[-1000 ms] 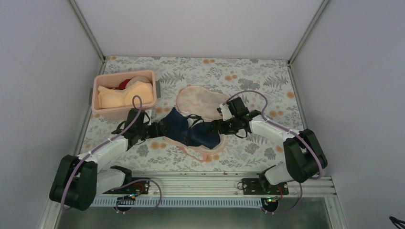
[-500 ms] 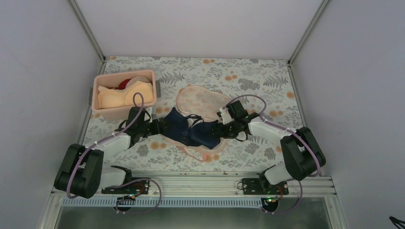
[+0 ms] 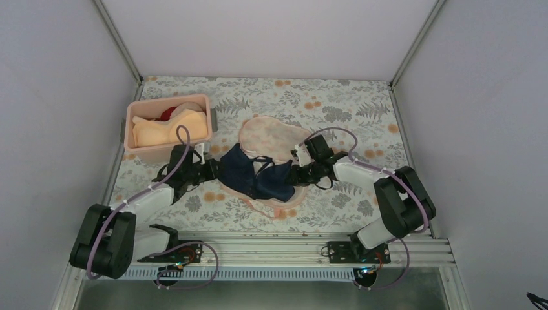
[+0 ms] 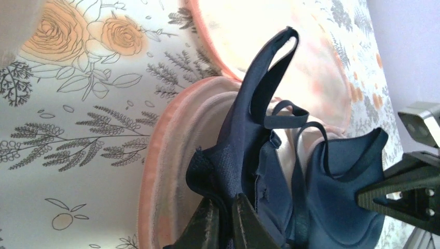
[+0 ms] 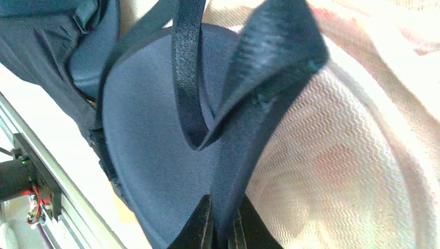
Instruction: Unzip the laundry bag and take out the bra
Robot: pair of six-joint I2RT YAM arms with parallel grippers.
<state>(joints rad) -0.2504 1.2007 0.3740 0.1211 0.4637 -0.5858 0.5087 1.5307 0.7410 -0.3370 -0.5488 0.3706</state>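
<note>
At ten o'clock on the floral tabletop (image 3: 336,103) sits a pink bin (image 3: 169,101). The left hand (image 3: 212,169) is clamped on the nine-o'clock edge of the navy bra (image 3: 255,175), which lies at centre over the laundry bag (image 3: 271,134). The right hand (image 3: 294,174) pinches its three-o'clock band.

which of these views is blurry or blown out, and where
Top view: even soft light, sharp, no glare. Left wrist view: bra sharp, pale patch in the top left corner out of focus. Right wrist view: laundry bag mesh crisp but washed out toward the top right, fingers dark and soft.
</note>
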